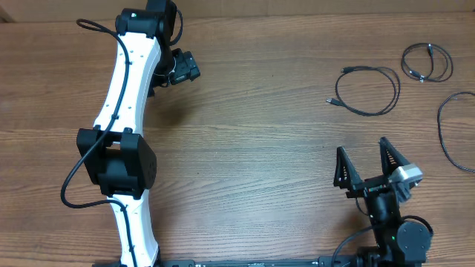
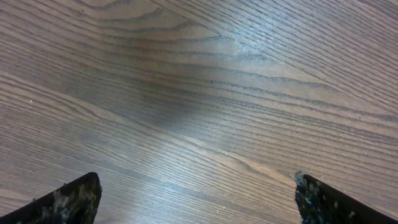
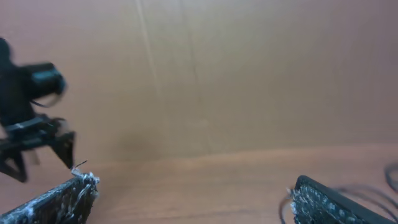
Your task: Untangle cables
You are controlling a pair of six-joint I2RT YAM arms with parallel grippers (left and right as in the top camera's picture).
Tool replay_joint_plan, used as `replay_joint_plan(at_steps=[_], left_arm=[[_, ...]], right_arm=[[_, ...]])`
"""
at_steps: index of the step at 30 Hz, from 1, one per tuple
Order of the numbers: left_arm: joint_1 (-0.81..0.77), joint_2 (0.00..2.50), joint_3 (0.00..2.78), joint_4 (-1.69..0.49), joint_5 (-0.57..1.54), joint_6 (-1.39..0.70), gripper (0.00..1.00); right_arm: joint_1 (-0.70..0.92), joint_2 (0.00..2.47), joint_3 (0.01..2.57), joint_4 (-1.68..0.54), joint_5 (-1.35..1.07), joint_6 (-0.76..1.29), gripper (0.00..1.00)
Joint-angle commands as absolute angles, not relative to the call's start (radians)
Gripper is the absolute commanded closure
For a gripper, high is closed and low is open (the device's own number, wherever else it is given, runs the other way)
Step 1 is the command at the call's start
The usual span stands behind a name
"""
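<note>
The cables [image 1: 421, 73] are laid apart near the table's far right corner, the left gripper [image 2: 196, 183] and right gripper [image 1: 362, 148] are spread empty, and only a final check is judged needed.

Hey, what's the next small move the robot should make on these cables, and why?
Probably draw the right claw back, leaving the cables as they lie. They already lie apart, and the right claw is open, empty and far nearer them than the left claw, which hovers over bare table.
</note>
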State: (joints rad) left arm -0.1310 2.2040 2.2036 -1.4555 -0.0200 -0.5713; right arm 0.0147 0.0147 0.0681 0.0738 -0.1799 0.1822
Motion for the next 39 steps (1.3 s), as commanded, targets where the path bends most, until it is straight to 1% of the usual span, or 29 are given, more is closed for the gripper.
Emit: replay_joint_plan(at_steps=[1,6,10,20,27,39], left_arm=[[-0.134,2.193,2.213,-1.458,-0.029,-0.584,0.01],[-0.134,2.193,2.213,-1.458,-0.029,-0.583,0.0],[-0.134,2.193,2.213,-1.458,-0.029,-0.584,0.0],[-0.134,2.193,2.213,-1.458,-0.029,-0.584,0.01],[-0.134,2.193,2.213,-1.458,-0.029,-0.584,0.01],[-0.134,2.193,2.213,-1.458,-0.029,-0.584,0.01]], right_arm=[[0.016,0.003,0.017,0.081,-0.131,0.138,0.0],[0.016,0.003,0.008,0.012,-0.115,0.071,0.0],[0.016,0.003,0.008,-0.084,-0.052,0.07,0.0],[0.016,0.003,0.008,-0.085,-0.02,0.067,0.0],[0.016,0.003,0.008,-0.084,-0.038,-0.083,0.0],[0.016,0.003,0.008,-0.084,-0.035,-0.083,0.0]])
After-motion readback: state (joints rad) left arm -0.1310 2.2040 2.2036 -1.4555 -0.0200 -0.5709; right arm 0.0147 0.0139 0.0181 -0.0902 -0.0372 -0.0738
